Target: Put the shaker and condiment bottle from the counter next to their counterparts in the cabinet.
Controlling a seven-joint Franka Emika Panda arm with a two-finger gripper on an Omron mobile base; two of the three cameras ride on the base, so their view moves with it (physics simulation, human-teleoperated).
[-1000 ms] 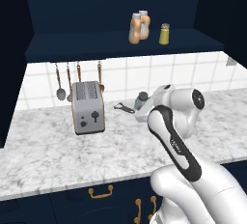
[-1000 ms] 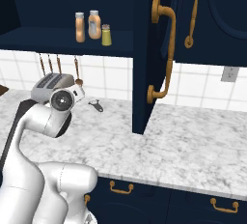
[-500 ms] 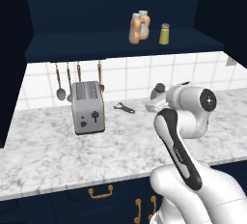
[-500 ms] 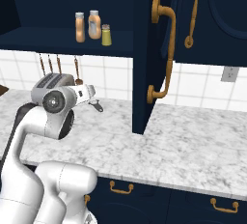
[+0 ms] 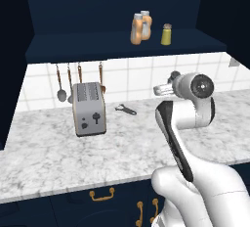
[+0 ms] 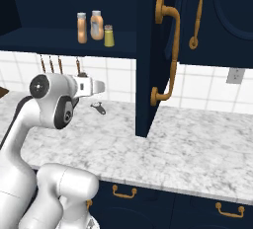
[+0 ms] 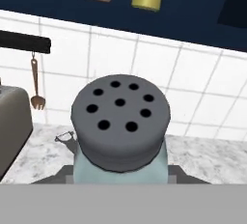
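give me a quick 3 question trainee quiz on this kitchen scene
1. True or false: the shaker is in the gripper's grip.
2. How many orange bottles stand on the cabinet shelf? A) none B) one C) two
3. What stands just right of those bottles in the left base view?

Key:
1. True; the hand view shows its dark holed cap up close.
2. C; the two orange bottles stand together.
3. The yellow-green shaker.
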